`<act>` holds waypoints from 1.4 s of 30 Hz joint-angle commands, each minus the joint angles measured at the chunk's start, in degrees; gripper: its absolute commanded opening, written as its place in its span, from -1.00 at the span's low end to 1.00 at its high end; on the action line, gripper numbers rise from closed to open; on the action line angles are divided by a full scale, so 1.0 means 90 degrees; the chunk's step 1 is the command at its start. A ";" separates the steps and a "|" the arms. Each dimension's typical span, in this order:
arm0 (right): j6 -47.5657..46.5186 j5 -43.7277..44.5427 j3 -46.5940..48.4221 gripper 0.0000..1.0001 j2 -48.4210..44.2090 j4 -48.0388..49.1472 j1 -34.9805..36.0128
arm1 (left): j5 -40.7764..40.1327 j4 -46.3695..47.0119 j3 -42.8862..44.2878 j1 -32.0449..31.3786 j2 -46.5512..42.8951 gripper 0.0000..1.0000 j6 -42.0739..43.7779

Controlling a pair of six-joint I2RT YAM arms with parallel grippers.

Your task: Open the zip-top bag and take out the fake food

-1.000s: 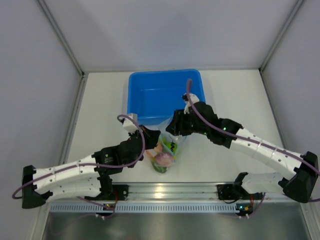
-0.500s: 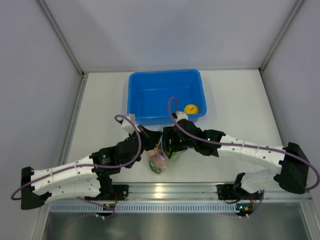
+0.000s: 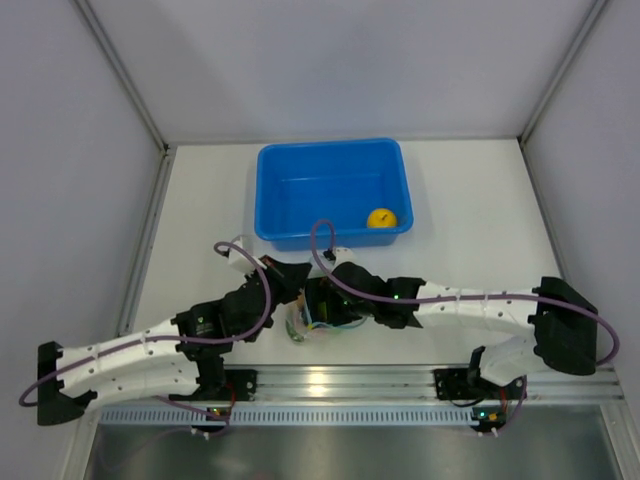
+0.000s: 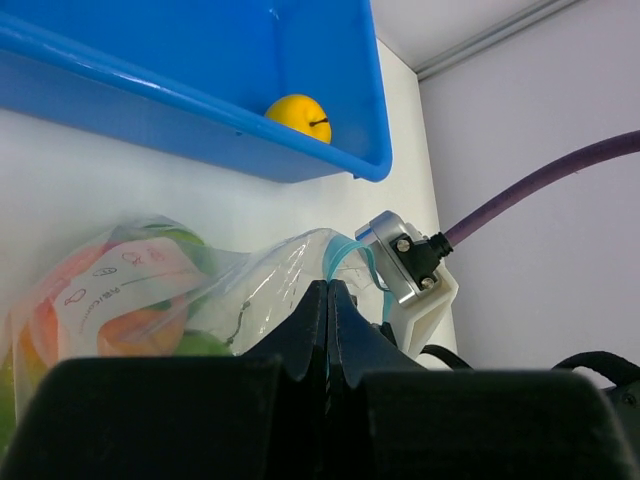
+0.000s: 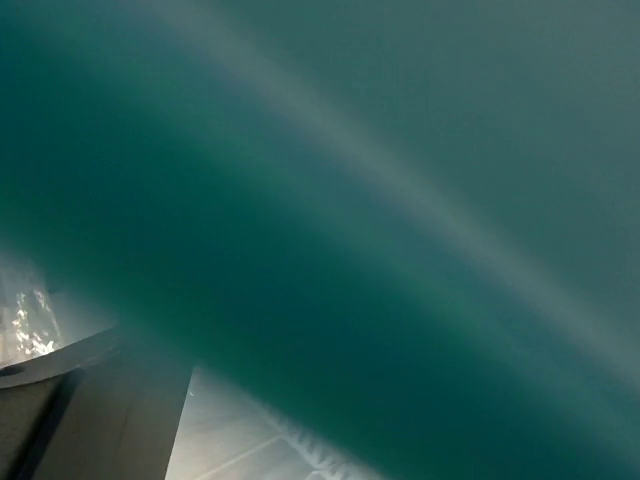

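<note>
Your right gripper (image 3: 318,303) has left the tub (image 3: 320,190), where one yellow fruit (image 3: 381,217) now lies, and is back at the bag (image 4: 265,280). It is open, though its camera shows only a teal blur. The left gripper (image 4: 328,292) stays closed on the bag's edge. The bag sits on the desk (image 3: 200,230) near the tub, and other fruits (image 4: 120,325) are inside, so more trips remain.
</note>
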 commanded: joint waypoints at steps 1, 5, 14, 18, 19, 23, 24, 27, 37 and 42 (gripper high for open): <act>0.0000 -0.0337 0.0029 0.82 0.0246 0.0530 0.0230 | -0.0007 0.0281 -0.0161 -0.0042 0.0014 -1.00 -0.0154; -0.0156 -0.0231 0.0175 0.96 0.0392 0.0414 0.0346 | -0.0076 0.0271 -0.0287 -0.0032 -0.0025 -1.00 -0.0135; -0.0117 0.0628 0.0263 0.75 0.1017 0.0140 0.0454 | -0.0056 0.0271 -0.0346 -0.0042 -0.0103 -1.00 -0.0115; -0.0186 0.0833 0.0263 0.31 0.0969 0.0120 0.0484 | -0.0056 0.0271 -0.0376 -0.0042 -0.0151 -1.00 -0.0066; -0.0215 0.0863 0.0253 0.25 0.0853 0.0149 0.0484 | -0.0066 0.0271 -0.0385 -0.0042 -0.0152 -1.00 -0.0066; -0.0361 0.1175 0.0292 0.11 0.0520 0.0033 0.0523 | -0.0086 0.0271 -0.0405 -0.0042 -0.0171 -1.00 -0.0066; -0.0391 0.1321 0.0273 0.05 0.0442 0.0004 0.0523 | -0.0086 0.0271 -0.0405 -0.0032 -0.0162 -1.00 -0.0066; -0.0469 0.1459 0.0322 -0.01 0.0198 -0.0221 0.0523 | -0.0095 0.0271 -0.0405 -0.0042 -0.0142 -1.00 -0.0047; -0.0898 0.1488 0.0634 -0.03 -0.0934 -0.1176 0.0562 | -0.0291 0.0076 -0.0366 -0.0032 -0.0171 -1.00 -0.0027; -0.1201 0.2003 0.0858 -0.03 -0.1559 -0.1627 0.0562 | -0.0242 0.0086 -0.0366 -0.0032 -0.0142 -1.00 -0.0027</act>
